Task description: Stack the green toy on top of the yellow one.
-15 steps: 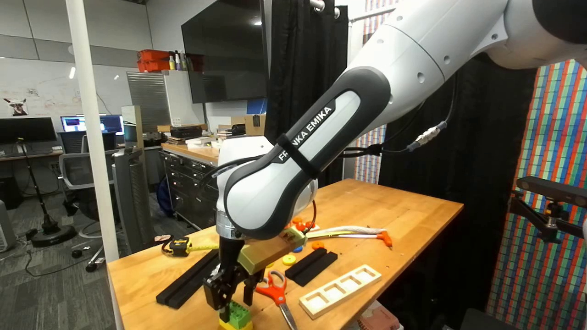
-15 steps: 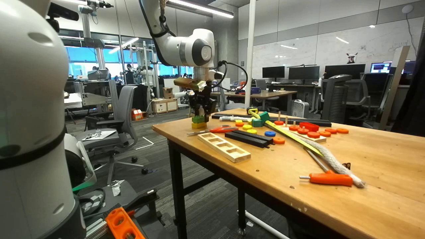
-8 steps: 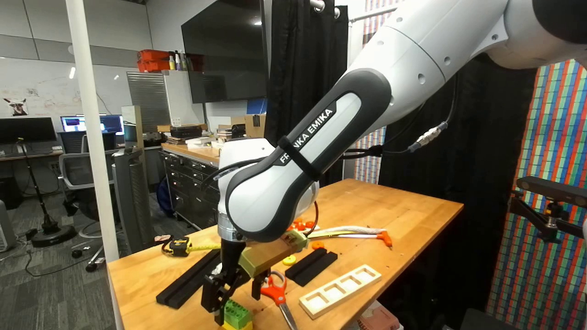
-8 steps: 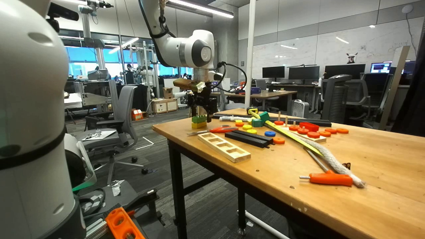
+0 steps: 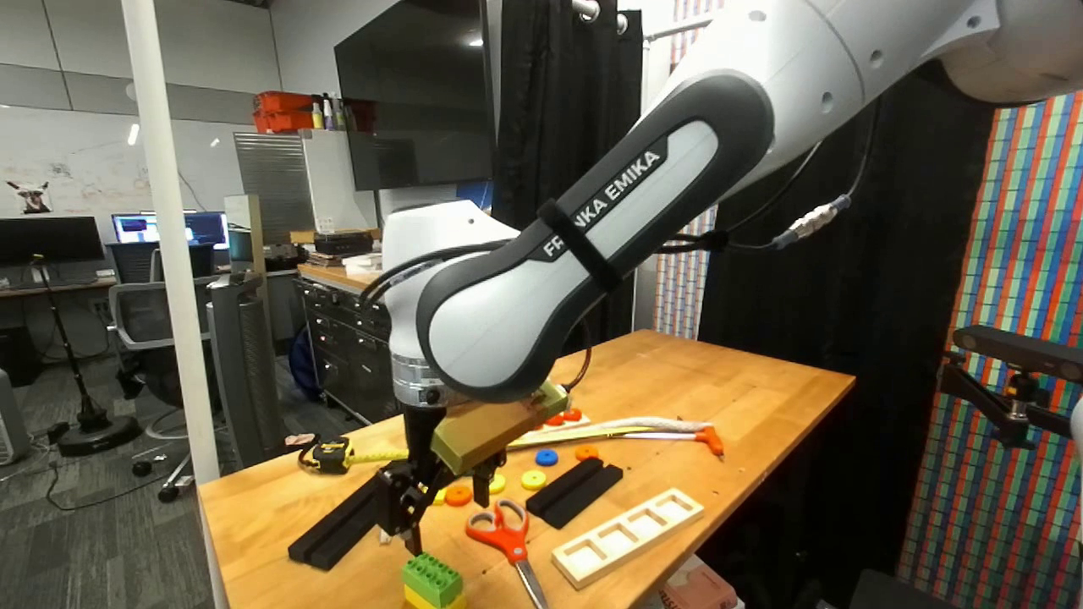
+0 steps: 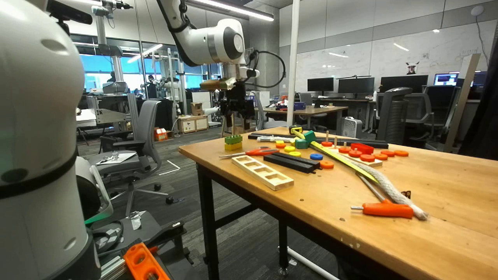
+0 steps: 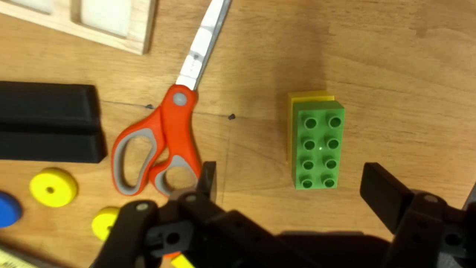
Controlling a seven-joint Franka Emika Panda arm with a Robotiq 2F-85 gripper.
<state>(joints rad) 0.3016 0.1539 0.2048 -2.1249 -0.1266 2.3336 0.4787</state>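
Right of centre in wrist view: green block [image 7: 319, 149] on yellow block [image 7: 311, 96]. Gripper [image 7: 289, 175] wide, empty. Stacking seems complete; only retreat left.

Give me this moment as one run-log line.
green block: on top of yellow block; hand: open, holding nothing, apart from both blocks; scissors: lying beside, not touching; task: looks done

The arm [image 5: 508, 330] is white with dark-grey trim [image 5: 732, 97], black cables [image 5: 715, 241], and FRANKA EMIKA lettering [image 5: 616, 193] crossed by a black strap [image 5: 582, 247]. Round screw heads [image 7: 142, 206] stud the black gripper [image 7: 292, 176]. Off the desk's [image 6: 459, 202] left corner in an exterior view, a rounded white link [image 6: 39, 109] wears a black ring [image 6: 42, 179].
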